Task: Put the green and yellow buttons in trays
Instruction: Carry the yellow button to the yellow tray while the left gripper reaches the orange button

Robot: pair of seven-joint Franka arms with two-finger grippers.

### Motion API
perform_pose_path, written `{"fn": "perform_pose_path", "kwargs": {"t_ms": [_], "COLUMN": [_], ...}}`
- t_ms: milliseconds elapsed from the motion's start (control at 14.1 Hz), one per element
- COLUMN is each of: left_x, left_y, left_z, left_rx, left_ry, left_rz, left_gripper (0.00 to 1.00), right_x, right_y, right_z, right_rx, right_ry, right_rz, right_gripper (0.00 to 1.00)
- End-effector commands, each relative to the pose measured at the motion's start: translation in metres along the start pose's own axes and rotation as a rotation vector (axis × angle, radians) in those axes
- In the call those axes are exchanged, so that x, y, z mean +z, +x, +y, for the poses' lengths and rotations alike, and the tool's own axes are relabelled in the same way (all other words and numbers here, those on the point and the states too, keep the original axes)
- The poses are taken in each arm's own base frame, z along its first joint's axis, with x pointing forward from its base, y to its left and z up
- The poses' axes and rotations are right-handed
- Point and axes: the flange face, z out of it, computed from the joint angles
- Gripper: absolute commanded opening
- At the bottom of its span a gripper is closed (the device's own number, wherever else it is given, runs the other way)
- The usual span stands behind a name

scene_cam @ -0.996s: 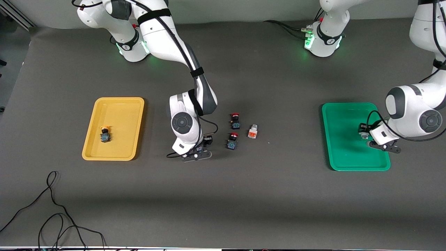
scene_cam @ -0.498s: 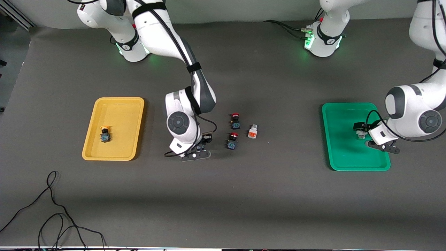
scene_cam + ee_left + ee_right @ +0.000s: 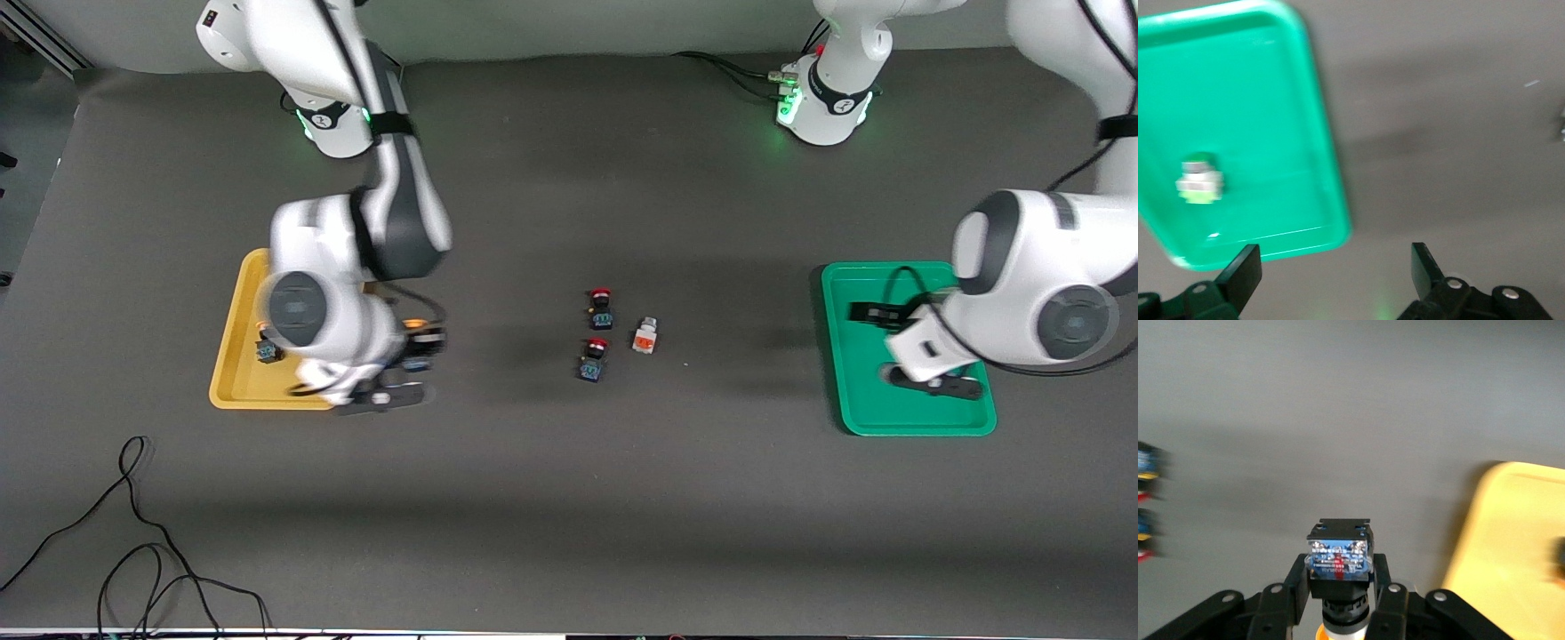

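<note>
Right gripper (image 3: 404, 364) is clamped on a yellow-capped button (image 3: 1339, 563), up in the air over the table just beside the yellow tray's (image 3: 233, 364) edge facing the table's middle. A second yellow-capped button (image 3: 265, 350) lies in that tray. Left gripper (image 3: 916, 342), jaws spread and empty, hangs over the green tray (image 3: 849, 391). The green-faced button (image 3: 1200, 181) lies in the green tray. Two red-capped buttons (image 3: 601, 308) and a white switch block (image 3: 645, 337) sit mid-table.

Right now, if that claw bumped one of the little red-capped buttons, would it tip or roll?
Probably tip: each red-capped button looks narrow on its blocky black body. Rolling seems unlikely, since that body is squarish. It is tiny, so likely light and easily scooted.
</note>
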Motion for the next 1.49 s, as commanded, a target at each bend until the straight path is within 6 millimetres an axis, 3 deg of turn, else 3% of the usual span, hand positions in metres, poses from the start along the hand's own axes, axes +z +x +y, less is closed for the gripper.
{"fn": "perform_pose_path", "kwargs": {"t_ms": [0,142,285,427,640,711,782,854,925,1067,1209,1423], "left_x": [0.005,0.016,0.036,0.061,0.095,0.109,0.122,0.130,0.139,0.155,0.177,0.210], "left_y": [0.020,0.037,0.047,0.052,0.058,0.061,0.066,0.065,0.064,0.062,0.059,0.046], "left_z": [0.072,0.127,0.177,0.216,0.251,0.255,0.255,0.262,0.270,0.276,0.272,0.279], "left_rx": [-0.120,-0.191,-0.246,-0.267,-0.268,-0.264,-0.264,-0.254,-0.242,-0.218,-0.203,-0.177], "left_ry": [-0.035,-0.046,-0.051,-0.057,-0.060,-0.059,-0.059,-0.057,-0.053,-0.040,-0.018,-0.015], "left_rz": [-0.002,0.007,0.054,0.093,0.134,0.135,0.136,0.138,0.137,0.140,0.151,0.169], "left_gripper": [1.00,1.00,1.00,1.00,1.00,1.00,1.00,1.00,1.00,1.00,1.00,1.00], "right_x": [0.029,0.054,0.100,0.136,0.159,0.162,0.164,0.164,0.163,0.153,0.128,0.058], "right_y": [-0.027,-0.045,-0.064,-0.073,-0.077,-0.076,-0.076,-0.076,-0.075,-0.072,-0.063,-0.051], "right_z": [0.108,0.161,0.196,0.204,0.200,0.196,0.197,0.199,0.199,0.197,0.190,0.180], "right_rx": [-0.052,-0.038,-0.015,-0.023,-0.031,-0.037,-0.036,-0.027,-0.019,-0.013,-0.002,0.006], "right_ry": [0.007,0.031,0.064,0.087,0.088,0.090,0.089,0.090,0.093,0.108,0.117,0.087], "right_rz": [-0.022,0.003,0.049,0.090,0.066,0.060,0.056,0.056,0.058,0.073,0.094,0.055], "right_gripper": [0.30,0.30,0.30,0.30,0.30,0.34,0.48,0.83,1.00,1.00,1.00,1.00]}}
